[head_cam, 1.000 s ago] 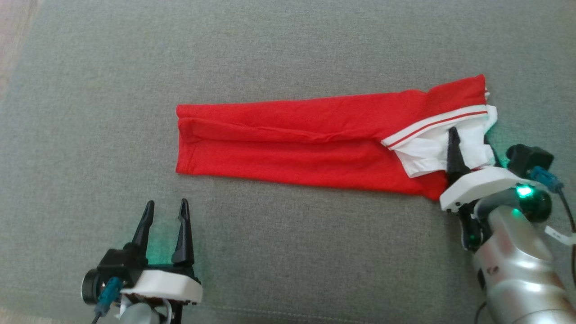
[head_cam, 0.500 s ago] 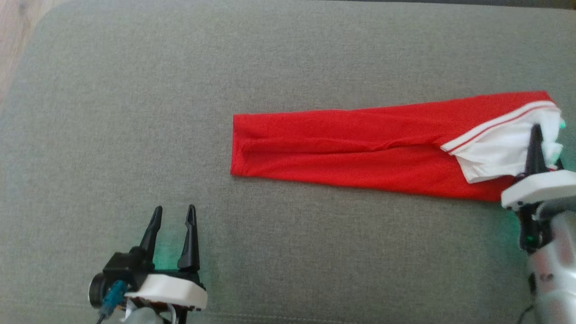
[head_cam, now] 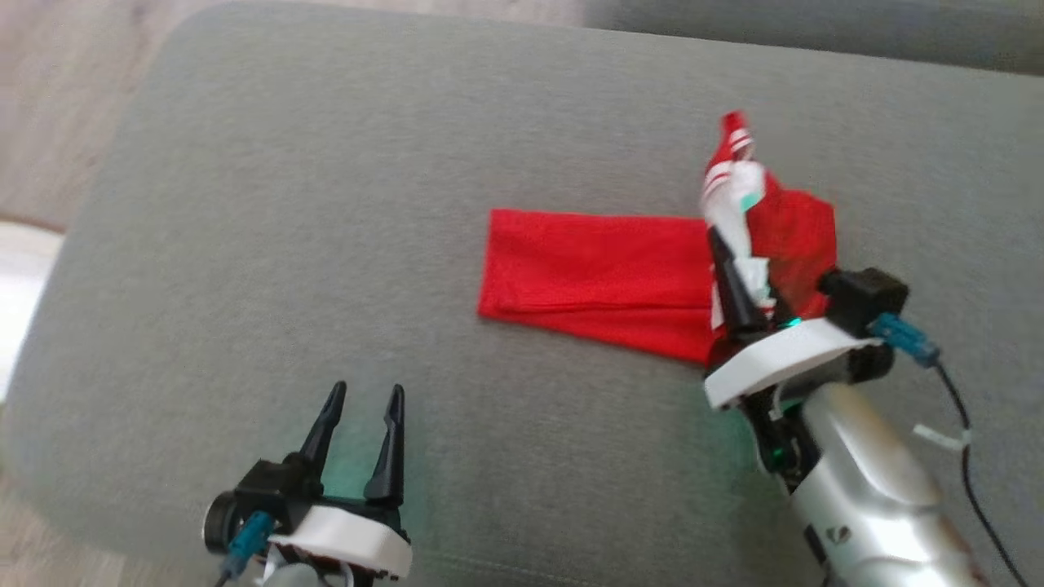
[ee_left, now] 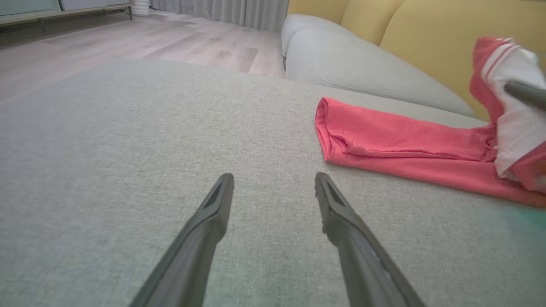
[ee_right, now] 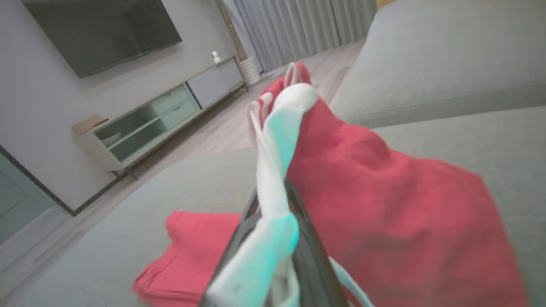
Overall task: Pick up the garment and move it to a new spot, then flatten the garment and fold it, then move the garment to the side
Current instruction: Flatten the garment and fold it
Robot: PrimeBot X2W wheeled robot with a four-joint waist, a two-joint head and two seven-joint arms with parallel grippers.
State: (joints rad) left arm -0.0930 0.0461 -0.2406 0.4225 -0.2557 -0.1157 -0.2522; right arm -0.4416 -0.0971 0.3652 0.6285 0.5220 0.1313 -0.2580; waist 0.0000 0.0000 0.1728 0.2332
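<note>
Floorboards [head_cam: 65, 98] of pale wood show past the left and far edges of the grey sofa seat [head_cam: 326, 204] that carries everything. Behind this seat, in the left wrist view, lies a second grey cushion [ee_left: 362, 64], and behind that rises a yellow backrest [ee_left: 426, 38]. The right wrist view shows more of the room: a dark television [ee_right: 102, 30] on the wall, a low cabinet [ee_right: 162, 115] under it and pale curtains [ee_right: 298, 25]. A blue plug [head_cam: 901, 337] with a black cable sits on the right wrist.

The left end effector [head_cam: 367, 391] stands at the near left of the seat, its two fingers spread apart and grasping nothing, well apart from the garment [head_cam: 595, 277]. The garment is red, with a white part that has thin red stripes. Its left part lies flat and folded on the seat, right of the middle. Its right part is raised above the seat and hangs bunched. The right end effector [head_cam: 718, 244] is clenched on the white part, which passes between the two fingers in the right wrist view. A green light tints this white cloth.
</note>
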